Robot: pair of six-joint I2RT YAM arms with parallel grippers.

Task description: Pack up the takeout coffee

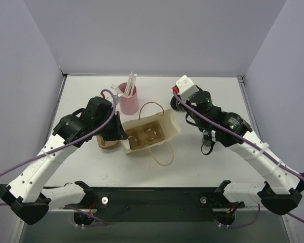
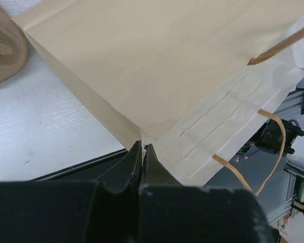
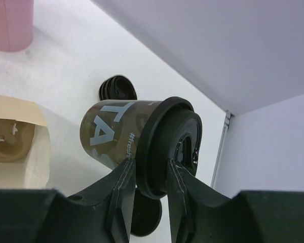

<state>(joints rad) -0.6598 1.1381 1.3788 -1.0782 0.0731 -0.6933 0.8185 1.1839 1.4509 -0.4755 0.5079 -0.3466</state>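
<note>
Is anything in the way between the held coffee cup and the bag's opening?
Nothing visible does. The right gripper holds the coffee cup beside the paper bag; only bare table lies between them. Black lids sit behind the cup, off the path.

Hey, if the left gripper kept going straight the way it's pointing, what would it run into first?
The paper bag. The left gripper is shut right at the bag's corner, seemingly pinching it, so going on would push into its side.
</note>
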